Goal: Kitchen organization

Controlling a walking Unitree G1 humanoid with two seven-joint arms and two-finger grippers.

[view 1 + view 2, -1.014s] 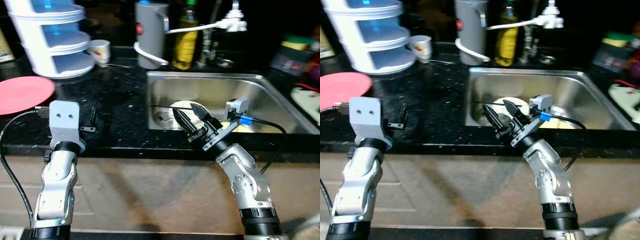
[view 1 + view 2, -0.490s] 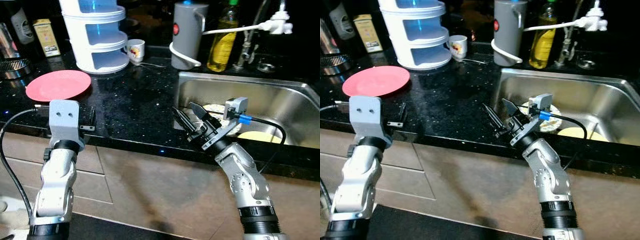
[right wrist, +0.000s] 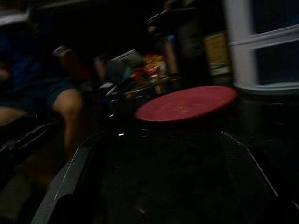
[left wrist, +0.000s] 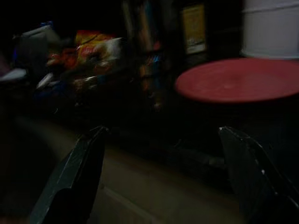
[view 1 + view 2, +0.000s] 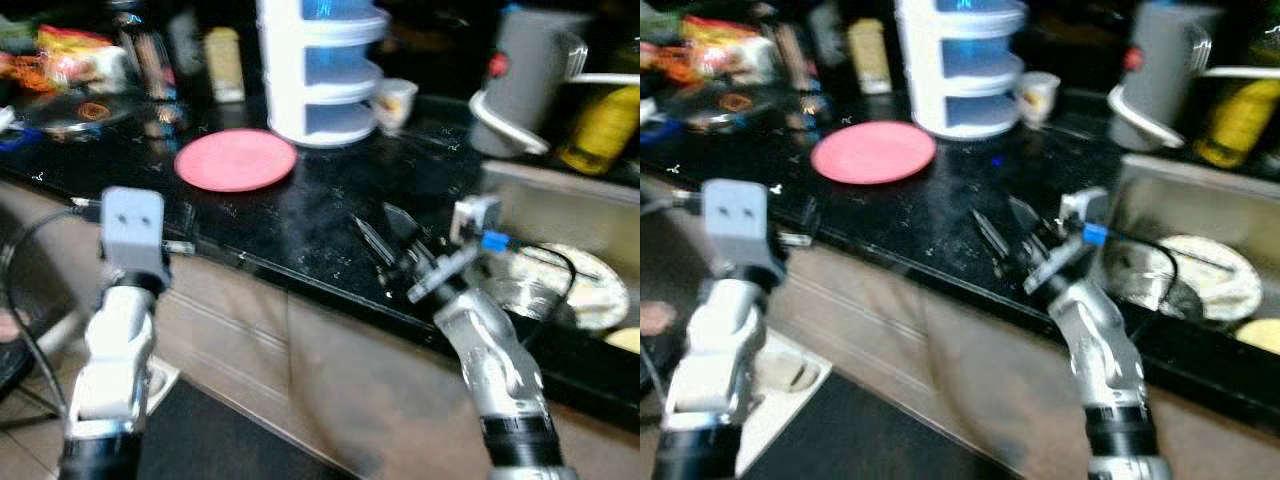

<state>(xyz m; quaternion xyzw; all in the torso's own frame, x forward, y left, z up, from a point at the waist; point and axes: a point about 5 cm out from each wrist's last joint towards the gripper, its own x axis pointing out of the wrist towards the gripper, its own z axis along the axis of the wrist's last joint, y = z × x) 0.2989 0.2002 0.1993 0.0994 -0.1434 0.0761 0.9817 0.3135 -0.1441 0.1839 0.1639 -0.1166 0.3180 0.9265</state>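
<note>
A round red plate [image 5: 235, 160] lies flat on the black counter [image 5: 320, 215], in front of a white and blue tiered container [image 5: 320, 70]. My right gripper [image 5: 385, 235] hovers open and empty over the counter's front part, right of the plate and pointing toward it; the right wrist view has the plate [image 3: 187, 102] ahead between its fingers [image 3: 70, 182]. My left gripper [image 4: 161, 135] is open and empty at the counter's front edge, with the plate [image 4: 238, 79] ahead of it and off to one side. The head views are blurred.
The sink [image 5: 530, 200] at the right holds pale plates [image 5: 575, 285]. A cup [image 5: 397, 100], a grey jug [image 5: 520, 65] and a yellow bottle [image 5: 600, 130] stand behind. Packets and bottles [image 5: 90, 70] crowd the far left counter. A person's leg [image 3: 70, 107] appears beyond the counter end.
The whole view has swung left: sink now at the right edge, red plate near the middle, more left counter in sight. Both grippers keep their open poses.
</note>
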